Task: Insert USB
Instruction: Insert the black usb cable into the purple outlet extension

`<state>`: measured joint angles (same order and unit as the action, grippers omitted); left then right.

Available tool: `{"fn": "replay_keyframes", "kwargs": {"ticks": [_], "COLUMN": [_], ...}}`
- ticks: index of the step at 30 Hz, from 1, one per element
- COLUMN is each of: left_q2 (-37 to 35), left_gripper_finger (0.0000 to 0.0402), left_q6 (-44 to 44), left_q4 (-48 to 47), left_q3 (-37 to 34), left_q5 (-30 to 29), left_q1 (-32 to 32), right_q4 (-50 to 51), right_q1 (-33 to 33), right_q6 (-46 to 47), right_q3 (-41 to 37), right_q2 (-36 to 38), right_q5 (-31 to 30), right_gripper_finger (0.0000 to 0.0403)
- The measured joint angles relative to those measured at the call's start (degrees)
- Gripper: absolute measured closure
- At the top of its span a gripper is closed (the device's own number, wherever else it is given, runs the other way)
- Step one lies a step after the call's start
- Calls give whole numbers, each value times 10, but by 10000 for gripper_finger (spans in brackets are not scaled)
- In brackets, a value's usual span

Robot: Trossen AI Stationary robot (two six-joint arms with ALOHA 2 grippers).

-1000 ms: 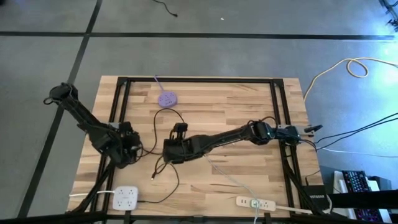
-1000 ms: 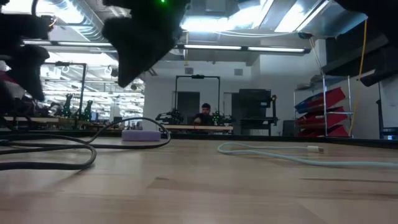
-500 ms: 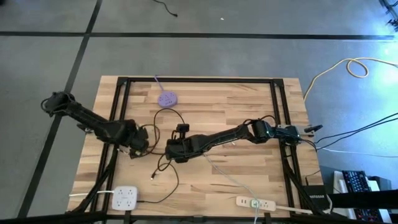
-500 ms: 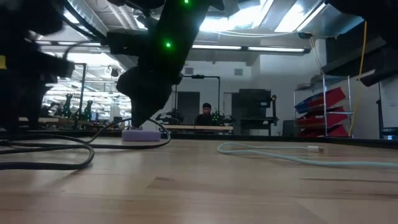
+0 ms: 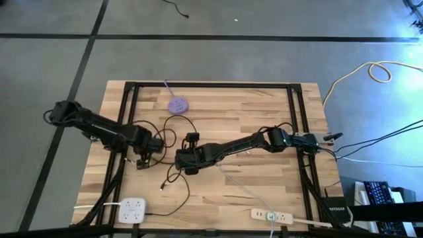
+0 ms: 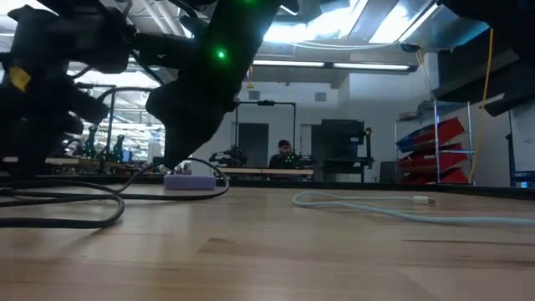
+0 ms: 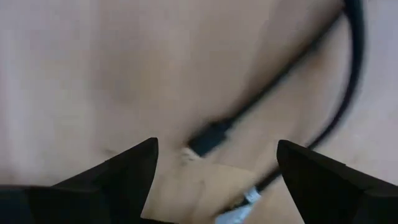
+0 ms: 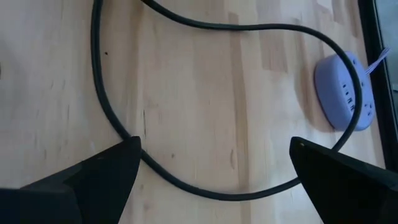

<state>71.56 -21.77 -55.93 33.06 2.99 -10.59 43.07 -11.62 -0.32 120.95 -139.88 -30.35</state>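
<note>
My left gripper (image 5: 147, 153) stands open at the table's left middle, pointing down. Below it on the wood lies a black USB plug (image 7: 210, 138), in the gap between the fingers of my left gripper (image 7: 216, 143) and apart from them. Its black cable (image 7: 348, 74) runs away from it. A second cable end with a pale tip (image 7: 239, 208) lies close by. My right gripper (image 5: 184, 158) hovers open mid-table over a loop of black cable (image 8: 99, 93). The purple USB hub (image 5: 176, 104) rests flat near the far edge; the right wrist view shows the hub (image 8: 344, 93) too.
Black cable loops (image 5: 173, 132) sprawl between the two grippers. A pale cable (image 5: 241, 188) runs toward a white power strip (image 5: 271, 215) at the near edge. Another white power strip (image 5: 133, 210) lies near left. A black frame (image 5: 125, 106) borders the table.
My left gripper has sunk a little and turned until it points down over the black plug. My right gripper has come down a little over the cable loop. Both have stayed open.
</note>
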Motion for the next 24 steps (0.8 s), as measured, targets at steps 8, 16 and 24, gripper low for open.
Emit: {"fn": "replay_keyframes", "kwargs": {"ticks": [8,16,24], "left_q2": [85,94,95], "left_gripper_finger": [88,92,216], "left_q6": [-29,-26,-31], "left_q4": [-26,-14,1], "left_q3": [3,2,1], "left_q5": [-29,-34,-30], "left_q1": [-15,-17,-19], "right_q4": [-2,-29,-18], "right_q1": [-8,-26,-38], "right_q6": [19,27,32], "right_q3": [0,0,0], "right_q2": [0,0,0], "right_q5": [21,60,65], "right_gripper_finger": [13,13,13]}}
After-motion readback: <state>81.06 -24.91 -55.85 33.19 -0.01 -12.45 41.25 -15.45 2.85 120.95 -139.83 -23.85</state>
